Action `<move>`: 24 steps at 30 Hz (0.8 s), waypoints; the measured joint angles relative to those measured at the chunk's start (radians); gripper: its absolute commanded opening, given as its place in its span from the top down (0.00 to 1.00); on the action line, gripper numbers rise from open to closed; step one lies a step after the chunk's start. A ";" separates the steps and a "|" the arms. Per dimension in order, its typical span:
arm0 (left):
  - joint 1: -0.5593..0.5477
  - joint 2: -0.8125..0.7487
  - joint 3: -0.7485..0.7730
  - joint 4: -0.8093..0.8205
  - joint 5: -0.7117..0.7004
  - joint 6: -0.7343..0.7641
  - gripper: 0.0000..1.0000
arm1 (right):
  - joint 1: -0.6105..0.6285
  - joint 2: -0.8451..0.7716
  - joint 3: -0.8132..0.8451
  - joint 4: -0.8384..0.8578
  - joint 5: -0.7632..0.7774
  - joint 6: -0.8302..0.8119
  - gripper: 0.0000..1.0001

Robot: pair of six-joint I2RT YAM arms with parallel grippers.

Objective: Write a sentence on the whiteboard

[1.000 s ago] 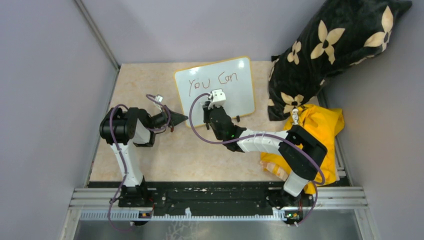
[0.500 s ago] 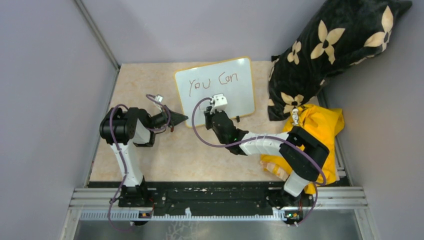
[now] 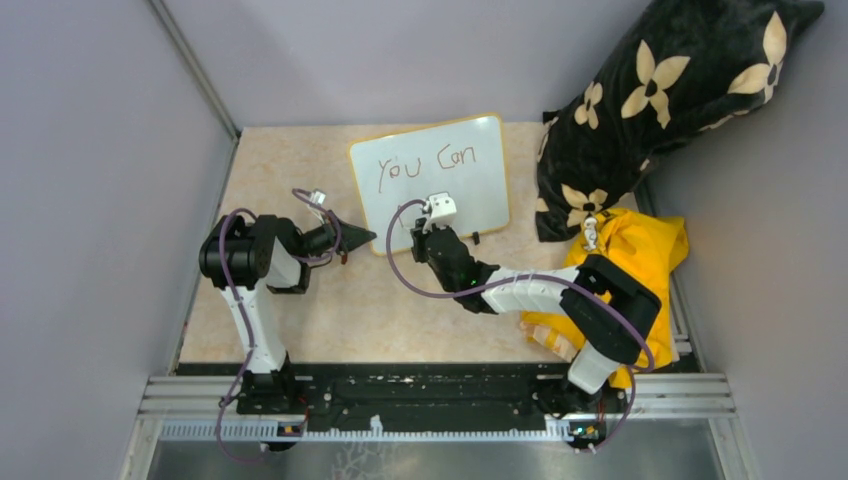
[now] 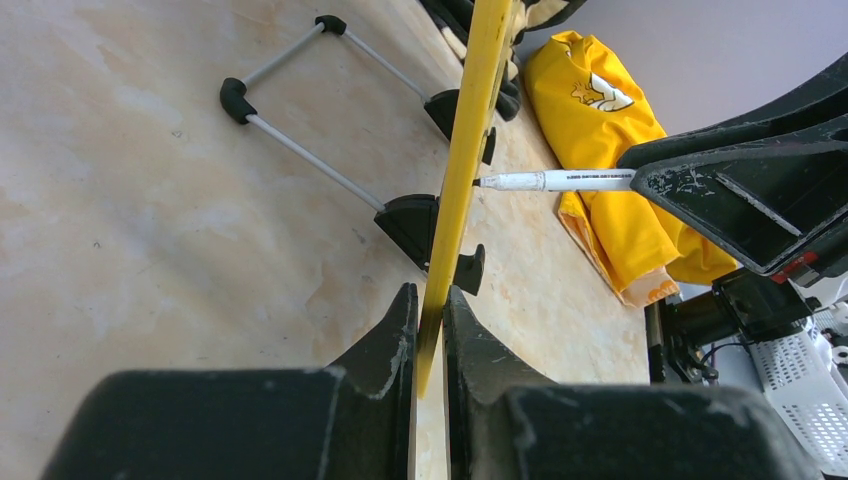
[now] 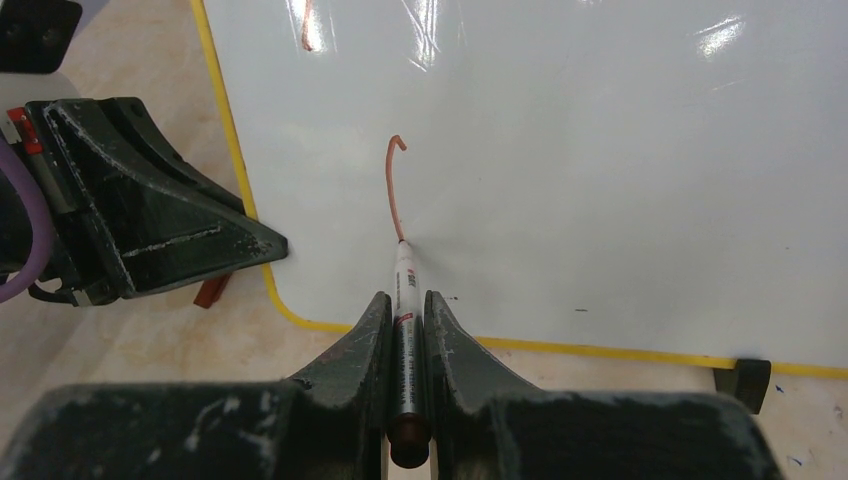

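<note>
**Right gripper [image 3: 419, 233] clamped on marker, left gripper [image 3: 366, 237] pinching the board's edge**

Top view: I see the whiteboard [image 3: 470, 190] at the far middle of the table [image 3: 300, 320], long axis left to right, its left end a little nearer me. The sentence [image 3: 425, 160] reads "You Can" along the upper half. The board's right end sits close to a black flowered pillow [image 3: 660, 100], and a yellow cloth [image 3: 645, 250] lies under my right arm. Bare tabletop runs left of the board and in front of it.

Left wrist: the board appears edge-on, its yellow frame rising between my closed jaws at the lower corner. A wire stand [image 4: 300, 150] behind the board shows only here. The marker [image 4: 555, 180] comes in level from the right, its tip on the face.

Right wrist: the marker points straight out of the closed jaws. Its tip rests at the foot of a hooked reddish stroke [image 5: 394, 190], just above the bottom frame, with blank board to the right.
</note>
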State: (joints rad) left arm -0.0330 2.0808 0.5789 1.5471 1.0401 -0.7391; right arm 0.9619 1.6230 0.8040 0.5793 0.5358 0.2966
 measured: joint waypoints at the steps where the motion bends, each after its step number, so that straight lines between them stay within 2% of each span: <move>1: 0.000 0.000 0.000 0.000 0.000 0.000 1.00 | 0.000 0.000 0.000 0.000 0.000 0.000 1.00; 24: 0.000 0.000 0.000 0.000 0.000 0.000 1.00 | 0.005 0.021 0.079 -0.048 -0.038 -0.043 1.00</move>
State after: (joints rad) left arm -0.0330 2.0808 0.5789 1.5471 1.0405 -0.7387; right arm 0.9665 1.6440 0.8829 0.5312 0.4980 0.2535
